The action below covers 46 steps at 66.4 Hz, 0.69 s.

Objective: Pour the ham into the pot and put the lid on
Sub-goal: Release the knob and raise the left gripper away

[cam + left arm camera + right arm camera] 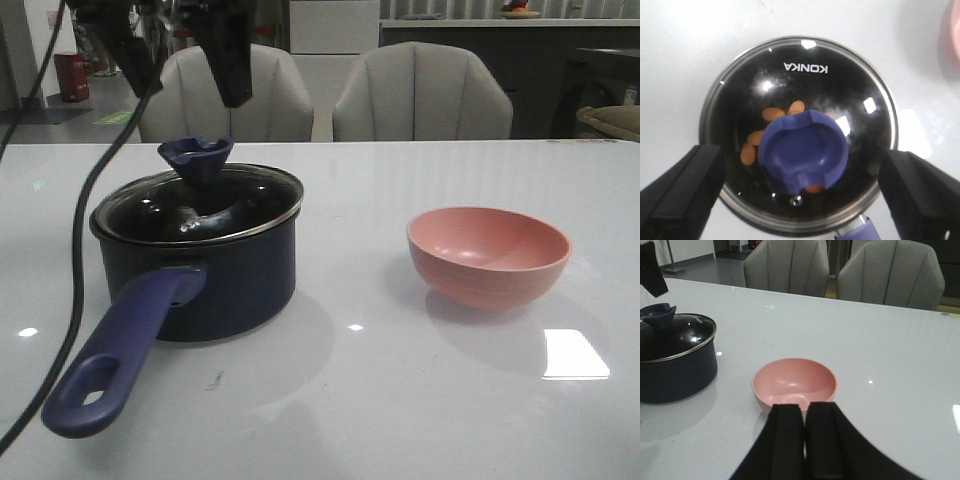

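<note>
your left gripper [800, 187] hangs above the pot with its jaws spread wide, one black finger [682, 192] on each side of the lid knob, and neither touches anything. in the front view the same gripper [185, 55] is clearly higher than the knob, with free air between them. your right gripper [805, 440] has its two fingers pressed together with only a thin line between them, and it holds nothing; it is just near the pink bowl [794, 382], on the side close to the camera.

the lid [840, 85] sits flat on the pot [230, 280] and its thin steel rim follows the pot's edge all around. it is clear glass, it looks dark because of the black inside, and it carries the word konka in white letters. the knob [805, 152] in the middle is purple-blue and flared, with a hollow top.

through the glass you see the ham [772, 114]: some small, flat, orange oval pieces on the bottom of the pot, partly hidden under the knob.

the pot is dark navy, and its long purple-blue handle [115, 355] with an oval hole points toward the front camera. the pot stands on the white table [400, 400], left of the pink bowl and well apart from it. the bowl looks empty inside.
</note>
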Each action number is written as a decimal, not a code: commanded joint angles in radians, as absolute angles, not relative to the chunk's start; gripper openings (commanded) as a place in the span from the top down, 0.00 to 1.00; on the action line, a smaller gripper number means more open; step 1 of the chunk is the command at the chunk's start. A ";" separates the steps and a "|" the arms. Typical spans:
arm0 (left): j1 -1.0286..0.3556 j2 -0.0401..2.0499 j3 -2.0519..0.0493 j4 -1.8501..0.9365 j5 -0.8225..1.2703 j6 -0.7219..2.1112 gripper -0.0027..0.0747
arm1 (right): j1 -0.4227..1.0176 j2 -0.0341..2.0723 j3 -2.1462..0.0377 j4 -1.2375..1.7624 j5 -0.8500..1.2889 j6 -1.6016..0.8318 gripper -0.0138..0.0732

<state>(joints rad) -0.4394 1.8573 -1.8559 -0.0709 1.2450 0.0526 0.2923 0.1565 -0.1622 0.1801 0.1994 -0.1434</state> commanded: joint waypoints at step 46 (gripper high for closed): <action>-0.441 1.020 -1.148 -0.074 0.737 0.058 0.13 | 0.295 0.164 -0.191 0.179 0.123 -0.152 0.65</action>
